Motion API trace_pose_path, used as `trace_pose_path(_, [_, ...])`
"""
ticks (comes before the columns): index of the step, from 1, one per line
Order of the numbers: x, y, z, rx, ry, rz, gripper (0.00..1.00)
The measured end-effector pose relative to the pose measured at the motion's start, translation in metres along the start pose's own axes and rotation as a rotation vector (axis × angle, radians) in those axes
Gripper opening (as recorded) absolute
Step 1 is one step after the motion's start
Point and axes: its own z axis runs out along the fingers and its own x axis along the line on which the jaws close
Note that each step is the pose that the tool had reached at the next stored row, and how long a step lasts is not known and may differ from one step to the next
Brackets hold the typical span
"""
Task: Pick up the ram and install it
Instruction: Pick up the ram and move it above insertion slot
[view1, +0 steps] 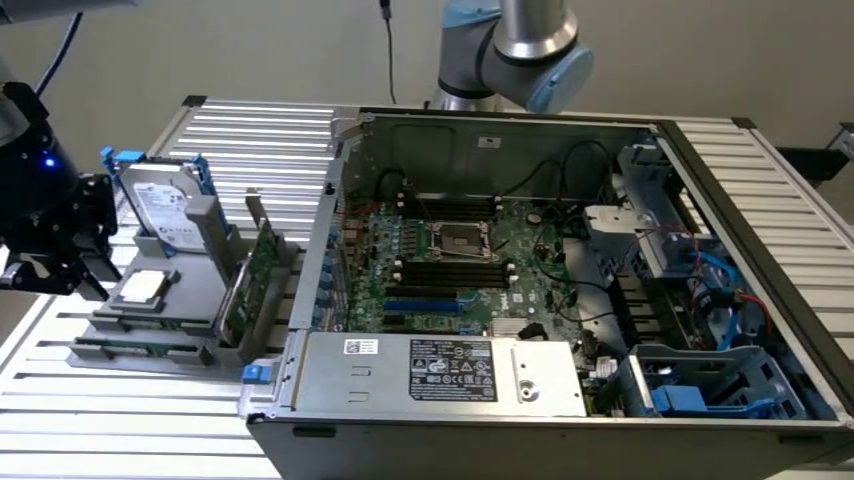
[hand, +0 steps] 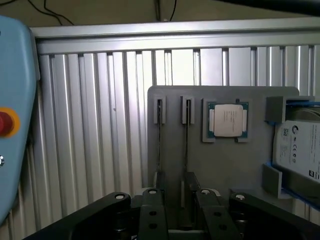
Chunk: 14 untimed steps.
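**Gripper open above the ram in its holder**

On my wrist feed I see the gripper (hand: 179, 196) looking straight down on the gray holder (hand: 200, 165), which lies on the ribbed metal table (hand: 90, 125). Its 2 black fingers (hand: 152, 212) stand apart and clamp nothing, so I call the hand released.

The ram (hand: 186, 142) sits on edge in a slot of the holder, showing as a thin dark line. Its near end runs into the gap between the fingers. I cannot tell whether either finger touches it. A 2nd stick (hand: 159, 142) stands on edge in the neighbouring slot, parallel to the ram and just beside it, lined up roughly with 1 of the fingers.

Beside the 2 slots, a square silver processor chip (hand: 227, 120) lies flat in its recess. Further along, a hard drive (hand: 300, 150) sits in blue brackets at the edge of the holder. At the opposite side of the wrist feed I see a pale-blue panel (hand: 15, 125) with a red button (hand: 4, 123).

On the exterior feed the gripper hangs at the exterior view's left, over the holder. A green expansion card (view1: 254, 275) stands upright on the holder's side nearest the computer case (view1: 747, 200). The case lies open with its motherboard (view1: 454, 260) exposed, well apart from the gripper.
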Motion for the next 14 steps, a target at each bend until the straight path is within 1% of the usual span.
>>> trace_pose_path(3, [0.000,0.0074,0.0055,0.0045,0.0000,0.000,0.31])
trace_pose_path(6, [0.000,0.0103,0.0109,0.0070,-0.0004,-0.002,0.31])
trace_pose_path(10, [0.000,0.0092,0.0183,0.0072,-0.0004,-0.004,0.31])
trace_pose_path(14, [0.000,0.0035,0.0253,0.0071,-0.0002,-0.007,0.31])
